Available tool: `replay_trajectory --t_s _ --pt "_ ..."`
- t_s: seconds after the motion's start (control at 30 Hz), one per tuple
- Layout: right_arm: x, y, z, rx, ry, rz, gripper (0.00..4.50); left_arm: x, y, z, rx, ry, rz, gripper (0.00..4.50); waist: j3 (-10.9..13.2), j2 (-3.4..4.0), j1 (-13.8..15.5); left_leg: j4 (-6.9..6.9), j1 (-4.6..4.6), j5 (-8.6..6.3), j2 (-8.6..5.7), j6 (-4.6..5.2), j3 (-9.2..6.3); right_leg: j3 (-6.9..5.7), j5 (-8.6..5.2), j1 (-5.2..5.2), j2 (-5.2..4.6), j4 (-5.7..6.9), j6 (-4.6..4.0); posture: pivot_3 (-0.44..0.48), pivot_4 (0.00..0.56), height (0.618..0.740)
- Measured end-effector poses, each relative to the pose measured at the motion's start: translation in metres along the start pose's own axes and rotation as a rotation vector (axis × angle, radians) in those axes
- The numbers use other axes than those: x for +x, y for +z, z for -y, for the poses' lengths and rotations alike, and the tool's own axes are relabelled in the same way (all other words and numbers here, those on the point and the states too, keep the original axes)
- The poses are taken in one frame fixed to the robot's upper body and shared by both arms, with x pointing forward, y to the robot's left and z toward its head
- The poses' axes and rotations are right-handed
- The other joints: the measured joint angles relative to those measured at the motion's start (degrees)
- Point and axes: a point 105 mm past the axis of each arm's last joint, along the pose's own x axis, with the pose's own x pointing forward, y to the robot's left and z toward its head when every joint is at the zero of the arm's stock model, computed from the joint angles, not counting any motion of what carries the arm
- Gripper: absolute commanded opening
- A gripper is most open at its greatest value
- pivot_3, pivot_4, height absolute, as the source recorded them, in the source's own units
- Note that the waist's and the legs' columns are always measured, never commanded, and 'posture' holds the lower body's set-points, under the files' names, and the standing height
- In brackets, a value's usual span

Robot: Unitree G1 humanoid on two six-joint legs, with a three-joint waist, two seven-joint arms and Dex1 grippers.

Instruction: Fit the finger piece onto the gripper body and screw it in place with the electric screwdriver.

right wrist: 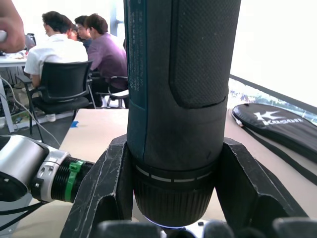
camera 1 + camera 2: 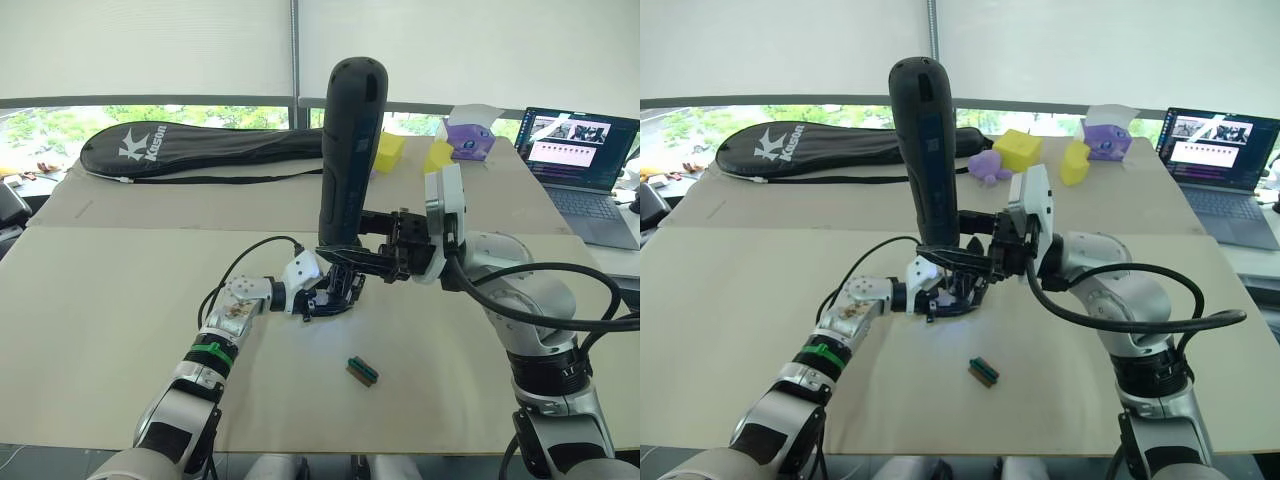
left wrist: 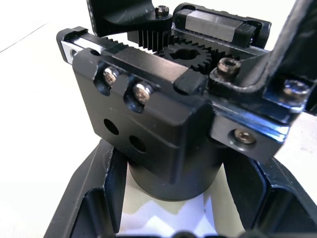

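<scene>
The gripper body (image 3: 163, 114), a black block with gears and screws on a round base, stands on the table between my left gripper's (image 2: 322, 297) two fingers (image 3: 94, 198), which are shut on its base. A black piece (image 3: 124, 15) sits on its top rail beside a screw; I cannot tell if it is the finger piece. My right gripper (image 2: 358, 262) is shut on the lower end of the electric screwdriver (image 2: 350, 150). The screwdriver stands upright, tip down over the body, with a white glow at its tip (image 1: 171, 225).
A small green-and-brown block (image 2: 362, 371) lies on the table in front of the grippers. At the back lie a black racket bag (image 2: 200, 148), yellow blocks (image 2: 388, 150), a purple toy (image 2: 988, 166) and a laptop (image 2: 580, 150). People sit at a desk (image 1: 59, 49) beyond.
</scene>
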Motion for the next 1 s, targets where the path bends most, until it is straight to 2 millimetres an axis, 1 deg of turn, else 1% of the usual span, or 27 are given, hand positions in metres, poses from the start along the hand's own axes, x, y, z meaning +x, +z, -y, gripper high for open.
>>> replay_trajectory --t_s 0.03,0.1,0.17,0.2,0.27,0.33,0.4,0.47,0.5,0.57,0.67,0.73,0.8,0.87,0.9,1.0 --pt "0.0 0.0 -0.001 0.013 0.007 0.003 1.92 0.0 0.0 0.0 -0.001 0.001 -0.001 2.29 0.0 0.0 -0.03 0.01 0.0 0.0 0.0 0.0 -0.01 0.01 0.0 0.0 0.0 0.02 0.0 0.0 0.15 0.74" --pt "0.0 0.0 -0.004 0.043 0.015 0.002 1.92 -0.001 -0.001 -0.001 -0.008 0.002 -0.004 3.35 0.01 0.0 -0.05 0.01 0.01 0.0 0.01 0.0 -0.01 0.01 0.0 -0.01 0.0 0.05 0.0 0.0 0.15 0.74" --pt "-0.001 0.001 -0.007 0.1 0.025 0.003 1.92 -0.008 -0.006 -0.001 -0.025 0.0 -0.033 4.22 0.09 0.01 -0.17 -0.03 0.0 0.0 0.01 0.0 -0.02 0.01 0.0 -0.04 0.0 0.08 0.0 0.0 0.15 0.74" --pt "-0.004 0.004 -0.007 0.133 0.015 -0.003 1.92 -0.014 -0.006 0.0 -0.019 -0.006 -0.042 4.5 0.15 0.04 -0.34 -0.05 0.0 0.0 0.02 0.0 -0.01 0.02 0.0 -0.06 -0.01 0.09 -0.01 0.0 0.15 0.74" --pt "-0.016 0.01 -0.002 0.203 -0.035 -0.025 1.92 -0.029 -0.008 0.0 -0.011 -0.004 -0.07 4.5 0.18 0.05 -0.66 -0.13 0.0 0.0 0.02 0.0 -0.01 0.03 0.0 -0.05 -0.02 0.03 -0.01 0.0 0.15 0.74" --pt "-0.033 0.013 0.004 0.266 -0.111 -0.083 1.92 -0.051 -0.012 0.003 -0.014 0.003 -0.1 4.5 0.2 0.08 -0.78 -0.21 0.0 0.0 0.03 0.0 -0.02 0.04 0.0 -0.07 -0.02 -0.04 -0.02 0.0 0.15 0.74" --pt "-0.054 0.011 0.008 0.334 -0.196 -0.148 1.92 -0.073 -0.016 0.007 -0.034 0.004 -0.124 4.5 0.22 0.11 -0.64 -0.3 0.0 0.0 0.05 0.0 -0.02 0.01 -0.01 -0.09 -0.02 -0.1 -0.03 0.0 0.15 0.74" --pt "-0.08 0.001 0.002 0.485 -0.252 -0.259 1.92 -0.097 -0.017 0.019 -0.055 -0.02 -0.158 4.5 0.36 0.22 -0.56 -0.37 -0.02 -0.01 0.06 0.01 -0.04 -0.02 -0.02 -0.08 -0.02 -0.13 -0.04 0.0 0.15 0.74" --pt "-0.092 -0.005 0.001 0.552 -0.284 -0.301 1.92 -0.106 -0.017 0.023 -0.071 -0.022 -0.169 4.5 0.47 0.32 -0.39 -0.34 -0.07 -0.02 0.06 0.03 -0.03 -0.03 -0.02 -0.08 -0.03 -0.16 -0.04 0.0 0.15 0.74" --pt "-0.115 -0.02 -0.004 0.673 -0.359 -0.423 1.92 -0.119 -0.01 0.034 -0.07 -0.056 -0.185 4.5 0.59 0.43 -0.12 -0.3 -0.1 -0.04 0.05 0.06 -0.01 -0.03 -0.02 -0.05 -0.08 -0.2 -0.04 0.0 0.15 0.74" --pt "-0.157 -0.045 -0.007 0.844 -0.525 -0.602 1.92 -0.13 0.006 0.048 -0.026 -0.102 -0.199 4.5 0.64 0.48 0.31 -0.19 -0.1 -0.07 0.05 0.11 0.04 -0.01 -0.02 0.01 -0.14 -0.23 -0.04 0.0 0.15 0.74" --pt "-0.188 -0.06 -0.008 0.897 -0.653 -0.738 1.92 -0.134 0.014 0.053 -0.003 -0.112 -0.202 4.5 0.68 0.54 0.54 -0.2 -0.09 -0.08 0.06 0.13 0.08 0.01 -0.02 0.01 -0.16 -0.21 -0.03 0.0 0.15 0.74" --pt "-0.213 -0.073 -0.009 0.943 -0.762 -0.845 1.92 -0.137 0.019 0.057 0.007 -0.116 -0.208 4.5 0.68 0.54 0.74 -0.21 -0.08 -0.07 0.07 0.12 0.08 0.01 -0.02 0.0 -0.15 -0.15 -0.03 0.0 0.15 0.74" --pt "-0.23 -0.085 -0.01 0.957 -0.834 -0.915 1.92 -0.137 0.022 0.057 0.015 -0.114 -0.204 4.5 0.69 0.57 0.77 -0.22 -0.06 -0.06 0.1 0.1 0.1 0.0 -0.02 -0.01 -0.13 -0.09 -0.04 0.0 0.15 0.74" --pt "-0.235 -0.09 -0.011 0.963 -0.853 -0.938 1.92 -0.137 0.024 0.057 0.019 -0.111 -0.2 4.5 0.69 0.58 0.72 -0.22 -0.05 -0.05 0.11 0.09 0.11 0.0 -0.01 -0.01 -0.11 -0.07 -0.04 0.0 0.15 0.74" --pt "-0.243 -0.105 -0.017 0.995 -0.868 -0.997 1.92 -0.136 0.025 0.056 0.023 -0.096 -0.193 4.5 0.7 0.6 0.58 -0.21 -0.05 -0.03 0.14 0.08 0.12 0.01 0.0 -0.01 -0.07 -0.03 -0.05 0.0 0.15 0.74"
